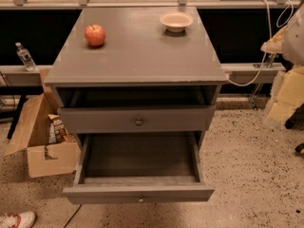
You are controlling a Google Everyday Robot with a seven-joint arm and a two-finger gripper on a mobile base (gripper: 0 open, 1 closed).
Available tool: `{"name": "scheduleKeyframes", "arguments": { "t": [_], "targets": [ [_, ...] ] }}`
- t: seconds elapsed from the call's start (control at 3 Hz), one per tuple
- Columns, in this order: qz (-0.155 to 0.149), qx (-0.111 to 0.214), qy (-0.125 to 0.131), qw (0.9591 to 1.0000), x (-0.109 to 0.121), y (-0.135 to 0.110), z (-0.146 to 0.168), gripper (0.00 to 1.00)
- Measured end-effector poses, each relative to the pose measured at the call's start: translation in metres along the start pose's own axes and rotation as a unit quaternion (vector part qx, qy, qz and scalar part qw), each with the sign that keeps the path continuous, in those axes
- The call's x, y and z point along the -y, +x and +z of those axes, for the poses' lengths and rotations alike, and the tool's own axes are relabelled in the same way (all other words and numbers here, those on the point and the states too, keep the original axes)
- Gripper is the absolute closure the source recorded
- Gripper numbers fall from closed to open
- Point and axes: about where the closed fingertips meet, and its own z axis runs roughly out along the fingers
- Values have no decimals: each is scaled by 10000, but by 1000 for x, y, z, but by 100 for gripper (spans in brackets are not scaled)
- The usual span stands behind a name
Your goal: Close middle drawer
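Observation:
The middle drawer (138, 193) of the grey cabinet is pulled far out toward me. Its flat front carries a small round brass knob (140, 199), and its inside looks empty. Above it, the taller-fronted drawer (137, 119) with a darker knob stands open a little. The lowest drawer is hidden beneath the open one. My gripper (285, 96) shows as a pale blurred shape at the right edge, well to the right of the cabinet and apart from the drawer.
A red apple (95, 34) and a pale bowl (176, 21) sit on the cabinet top (137, 56). An open cardboard box (42, 144) stands on the floor at the left. A water bottle (24, 56), a shoe (16, 220) and white cables (266, 37) are nearby.

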Motion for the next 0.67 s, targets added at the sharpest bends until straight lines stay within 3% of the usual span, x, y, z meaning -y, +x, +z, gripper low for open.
{"name": "scheduleKeyframes", "arguments": {
  "t": [0.33,0.67],
  "targets": [
    [4,5,-12,10000,-1,0,1,0],
    [72,75,-219,9997,-12,1,20,0]
  ]
}}
